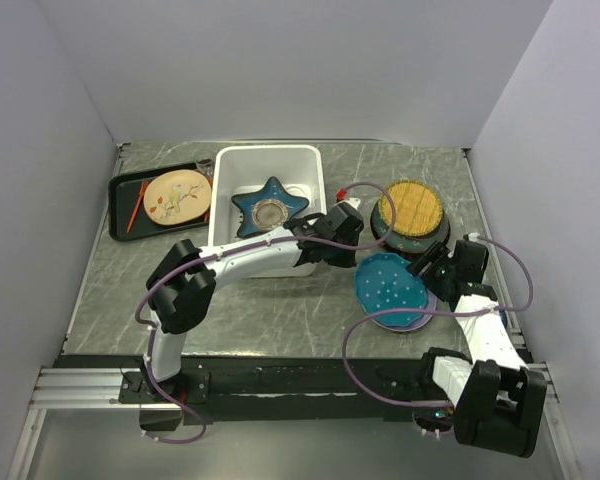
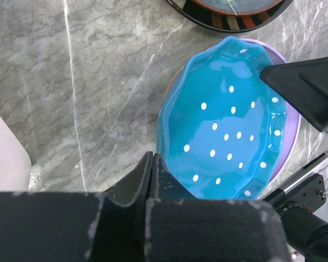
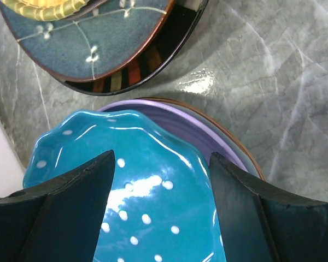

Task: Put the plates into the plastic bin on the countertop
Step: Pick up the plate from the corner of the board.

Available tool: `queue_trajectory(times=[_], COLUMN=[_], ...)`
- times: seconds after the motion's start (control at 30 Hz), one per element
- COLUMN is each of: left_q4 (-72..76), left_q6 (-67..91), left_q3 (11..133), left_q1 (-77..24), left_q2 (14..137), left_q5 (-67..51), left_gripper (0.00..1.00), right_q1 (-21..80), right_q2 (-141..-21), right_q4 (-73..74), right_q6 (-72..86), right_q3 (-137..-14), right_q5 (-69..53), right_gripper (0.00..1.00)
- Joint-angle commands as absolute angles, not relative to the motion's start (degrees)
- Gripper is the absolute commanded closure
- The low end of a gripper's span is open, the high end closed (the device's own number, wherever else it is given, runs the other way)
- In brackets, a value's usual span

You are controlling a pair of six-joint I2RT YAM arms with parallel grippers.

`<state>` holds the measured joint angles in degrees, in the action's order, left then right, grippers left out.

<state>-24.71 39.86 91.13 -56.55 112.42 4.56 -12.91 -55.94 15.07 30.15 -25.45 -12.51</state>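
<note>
1. The teal dotted plate [image 1: 390, 290] is on the countertop [image 1: 280, 310] to the right of the white plastic bin [image 1: 235, 165]. It tops a small stack: a lavender plate [image 3: 208, 136] sits under it, with a brown rim showing below that.
2. The right gripper [image 3: 161, 180] is low over that plate with its jaws apart, fingers spread across the dotted face. No clamp is visible. My read is that it's lining up for a rim pinch, which is the only graspable part of a flat plate.
3. The left gripper [image 2: 152, 174] has its jaws pressed together with nothing between them. It's parked between the bin and the teal plate, pointing at the plate's edge. Probably it's there to brace or nudge the plate, but I can't confirm that.
4. Orientation: the teal plate lies face up and roughly flat, sitting off-centre on the lavender one toward the bin. It's near-round with a wavy rim, so it has no real long axis.
5. The blue star-shaped plate [image 1: 269, 205] is already in the bin, face up, with one point toward the far wall. The bin's long axis runs near to far.
6. The yellow woven-look plate [image 1: 412, 205] tops the far-right stack, on a dark teal plate [image 3: 87, 49].
7. The tan plate [image 1: 177, 195] is on the black tray [image 1: 120, 200], left of the bin.
8. The task is at an early stage: one plate is binned and the rest are out.
</note>
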Motion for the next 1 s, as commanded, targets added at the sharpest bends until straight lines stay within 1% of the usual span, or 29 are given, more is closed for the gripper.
queue_trajectory(times=[0.0,0.2,0.27,0.3,0.37,0.4,0.43,0.5,0.6,0.73,0.97], left_q4=[-25.40,-24.70,-24.61,-24.00,-23.56,-23.47,-23.64,-24.34,-24.70,-24.34,-25.05], left_q6=[38.76,38.32,38.15,37.88,37.79,37.62,37.53,37.09,36.57,36.39,36.21], left_q3=[91.93,91.93,92.28,92.29,92.28,92.46,92.63,93.34,94.48,95.62,97.73], left_q1=[-54.84,-54.67,-54.75,-54.67,-54.67,-54.67,-54.67,-54.67,-54.67,-54.67,-54.75], left_q2=[109.78,110.04,110.56,110.65,111.09,111.35,111.79,112.41,113.99,116.10,119.09], left_q5=[6.33,4.75,2.83,2.20,0.97,0.44,0.44,-0.43,-1.75,-5.09,-6.68], left_gripper=[0.99,0.99,0.94,0.83,0.68,0.56,0.50,0.43,0.41,0.41,0.42], right_q1=[-12.57,-12.13,-12.13,-12.04,-11.95,-12.04,-12.04,-12.04,-11.95,-11.95,-11.95], right_q2=[-57.83,-57.04,-57.22,-57.39,-57.48,-57.39,-57.31,-57.13,-56.95,-56.78,-56.16], right_q4=[13.01,12.66,12.66,12.57,12.57,12.39,12.31,12.13,11.87,11.60,11.60], right_q6=[30.76,30.94,30.85,30.85,30.76,30.76,30.85,30.76,30.85,30.85,30.85], right_q3=[-26.19,-25.75,-25.84,-25.93,-25.93,-25.93,-25.84,-25.66,-25.49,-25.23,-25.14], right_q5=[-12.31,-11.34,-11.78,-11.86,-12.13,-12.22,-12.30,-12.57,-12.92,-13.27,-13.54], right_gripper=[0.24,0.24,0.24,0.24,0.24,0.24,0.24,0.24,0.24,0.24,0.24])
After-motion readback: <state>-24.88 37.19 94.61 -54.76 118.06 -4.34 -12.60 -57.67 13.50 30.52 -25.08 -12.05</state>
